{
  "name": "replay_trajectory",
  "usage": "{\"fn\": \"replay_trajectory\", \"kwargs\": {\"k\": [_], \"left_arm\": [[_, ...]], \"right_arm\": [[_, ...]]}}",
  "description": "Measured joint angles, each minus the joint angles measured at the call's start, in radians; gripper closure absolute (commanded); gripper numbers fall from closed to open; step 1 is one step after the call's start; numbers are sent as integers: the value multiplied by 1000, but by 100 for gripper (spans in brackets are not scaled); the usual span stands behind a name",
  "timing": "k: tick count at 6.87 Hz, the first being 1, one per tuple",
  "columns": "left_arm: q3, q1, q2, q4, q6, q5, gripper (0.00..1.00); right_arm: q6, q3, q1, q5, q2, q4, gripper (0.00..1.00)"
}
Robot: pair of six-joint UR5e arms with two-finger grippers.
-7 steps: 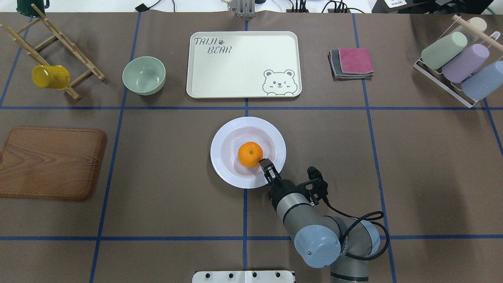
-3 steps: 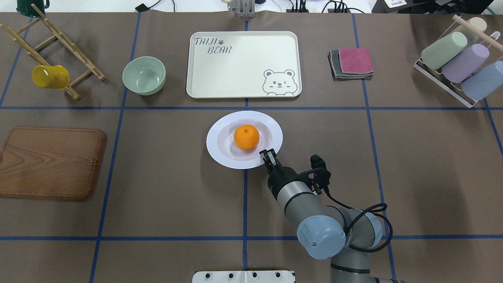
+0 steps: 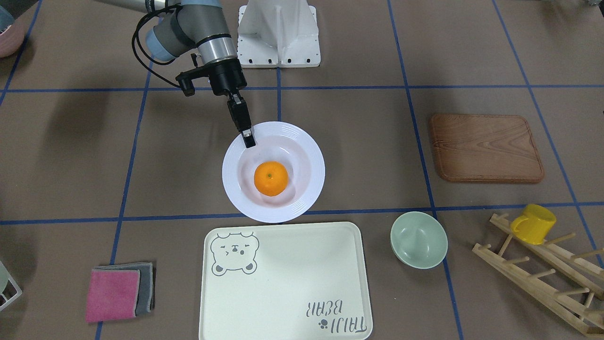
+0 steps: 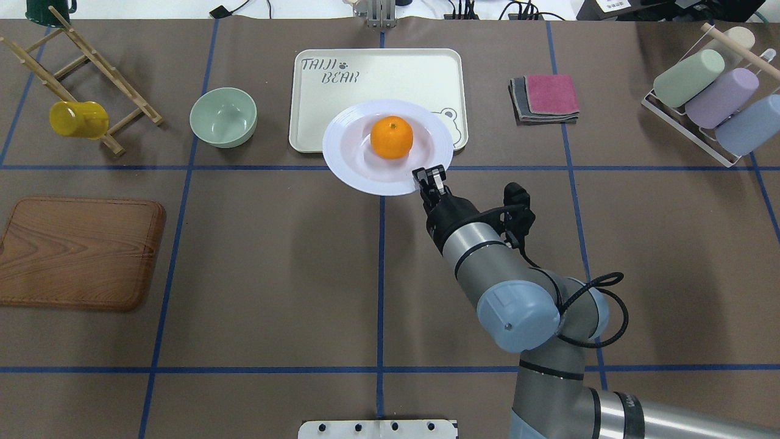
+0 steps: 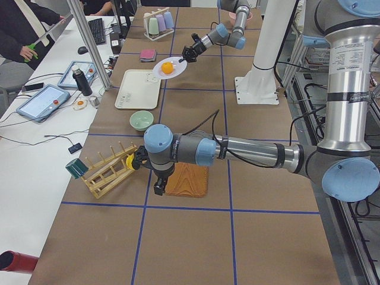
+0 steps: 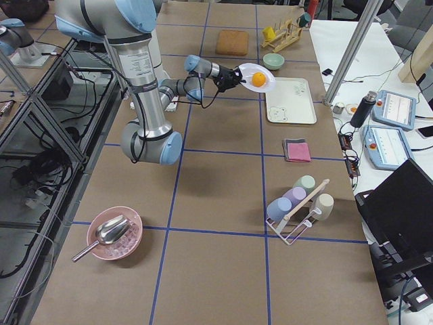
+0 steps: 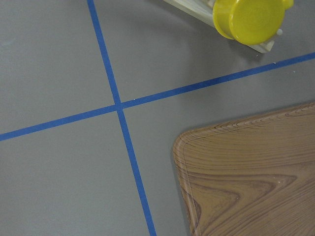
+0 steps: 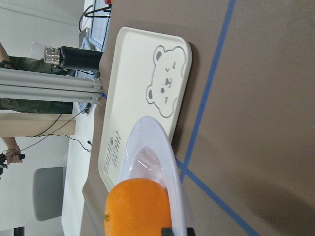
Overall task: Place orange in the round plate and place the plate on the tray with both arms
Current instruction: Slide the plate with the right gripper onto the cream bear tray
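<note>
overhead exterior, from the left edge: a wooden rack (image 4: 103, 63) stands at upper left with a yellow cup (image 4: 78, 119) hung on it. a wooden board (image 4: 79, 253) lies below it at mid-left, and a green bowl (image 4: 223, 117) sits just left of the tray (image 4: 378, 73). at upper centre the round plate (image 4: 350, 161) overlaps the tray's lower right part and hides most of the bear drawing. the orange (image 4: 391, 137) sits in the plate's well. the right gripper (image 4: 429, 178) reaches in from the lower right, its fingers pinched on the plate's near rim. further right lie folded cloths (image 4: 548, 94), pink on grey. at the far right a wire rack (image 4: 682, 125) holds pastel cups on their sides.

the exterior front-facing view puts the plate elsewhere. there its lower edge only just meets the tray's top edge at centre frame, and the whole bear is in plain sight. the two views disagree as they would for a plate held above the table.

the right wrist-mounted view has the plate edge-on at the bottom with the orange on it, and the tray flat on the table beyond.

the left gripper (image 5: 158, 189) shows only in the exterior left view, pointing down by the board's corner. i cannot tell whether it is open or closed. the left wrist-mounted view shows that corner at lower right, the yellow cup at upper right and crossing blue tape lines (image 7: 118, 105).
</note>
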Motion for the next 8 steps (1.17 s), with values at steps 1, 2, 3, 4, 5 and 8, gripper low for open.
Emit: {"fn": "replay_trajectory", "kwargs": {"k": [1, 2, 3, 4, 5, 8], "left_arm": [[-1, -3, 3, 0, -1, 1, 1], [-1, -5, 3, 0, -2, 1, 1], [-2, -7, 4, 0, -2, 1, 1], [-2, -12, 4, 0, -3, 1, 1], [-3, -18, 4, 0, -3, 1, 1], [-5, -26, 5, 0, -3, 1, 1]], "right_arm": [[5, -51, 56, 12, 37, -3, 100], [29, -172, 104, 26, 113, -6, 100], [63, -335, 143, 44, 219, -8, 100], [88, -483, 169, 65, 312, -8, 100], [107, -599, 181, 80, 378, -8, 100], [116, -800, 160, 94, 501, -9, 0]]}}
